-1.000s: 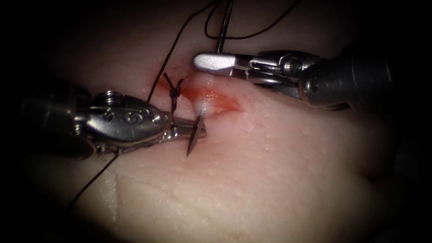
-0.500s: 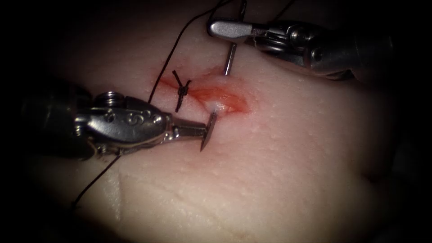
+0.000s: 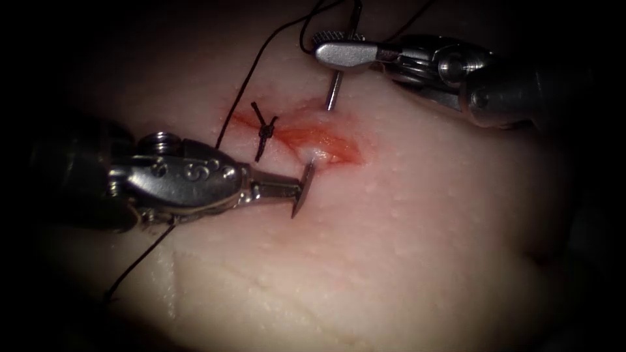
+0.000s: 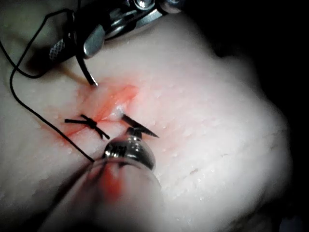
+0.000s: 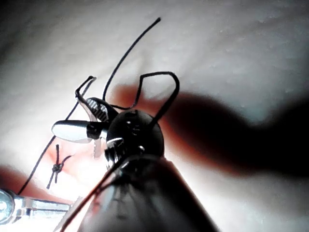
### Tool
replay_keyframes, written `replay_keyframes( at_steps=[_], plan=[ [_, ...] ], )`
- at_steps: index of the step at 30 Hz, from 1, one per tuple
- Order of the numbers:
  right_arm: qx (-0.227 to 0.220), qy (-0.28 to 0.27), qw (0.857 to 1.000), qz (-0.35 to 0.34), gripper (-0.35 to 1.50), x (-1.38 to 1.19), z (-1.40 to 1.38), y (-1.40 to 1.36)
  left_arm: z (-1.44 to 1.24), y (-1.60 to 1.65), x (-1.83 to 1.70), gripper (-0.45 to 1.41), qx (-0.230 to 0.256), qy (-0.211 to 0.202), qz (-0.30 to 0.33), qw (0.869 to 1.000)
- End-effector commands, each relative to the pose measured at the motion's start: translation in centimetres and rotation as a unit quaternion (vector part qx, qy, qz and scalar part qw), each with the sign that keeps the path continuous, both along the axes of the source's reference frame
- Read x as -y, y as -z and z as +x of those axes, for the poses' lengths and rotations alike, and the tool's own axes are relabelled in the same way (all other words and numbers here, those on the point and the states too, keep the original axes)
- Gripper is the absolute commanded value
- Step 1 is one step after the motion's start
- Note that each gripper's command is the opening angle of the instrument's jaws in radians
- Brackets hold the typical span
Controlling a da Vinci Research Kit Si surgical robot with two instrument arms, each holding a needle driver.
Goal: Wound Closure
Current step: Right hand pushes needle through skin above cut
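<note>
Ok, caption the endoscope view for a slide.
Left pincer is shut beside the needle near its tip below the cut; right pincer open around its tail.

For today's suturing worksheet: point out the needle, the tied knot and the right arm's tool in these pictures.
needle (image 3: 304, 184): endoscope view, on the tip end beside the left tool's jaws.
knot (image 3: 266, 131): endoscope view, on the dark tied centre over the cut.
right tool (image 3: 336, 53): endoscope view, on its jaws at the needle's other end.
</note>
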State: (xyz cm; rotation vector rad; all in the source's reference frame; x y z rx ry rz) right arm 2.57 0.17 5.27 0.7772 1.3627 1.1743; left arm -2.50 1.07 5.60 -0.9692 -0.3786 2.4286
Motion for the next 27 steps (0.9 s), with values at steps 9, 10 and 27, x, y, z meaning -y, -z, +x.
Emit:
replay_keyframes(
  at_steps=[9, 10, 27],
  plan=[
    [0.037, 0.02, 0.999, -0.001, -0.35, 0.09, 0.03, -0.01, -0.04, -0.04, 0.1, -0.06, 0.0, -0.002, 0.001, 1.0],
    [0.04, 0.017, 0.999, 0.0, -0.35, 0.08, 0.03, -0.02, -0.03, -0.04, 0.1, -0.06, 0.001, -0.002, 0.001, 1.0],
    [0.0, 0.052, 0.997, 0.059, -0.35, 0.48, 0.18, 0.18, -0.08, -0.03, 0.07, -0.06, 0.001, -0.004, -0.001, 1.0]
  ],
)
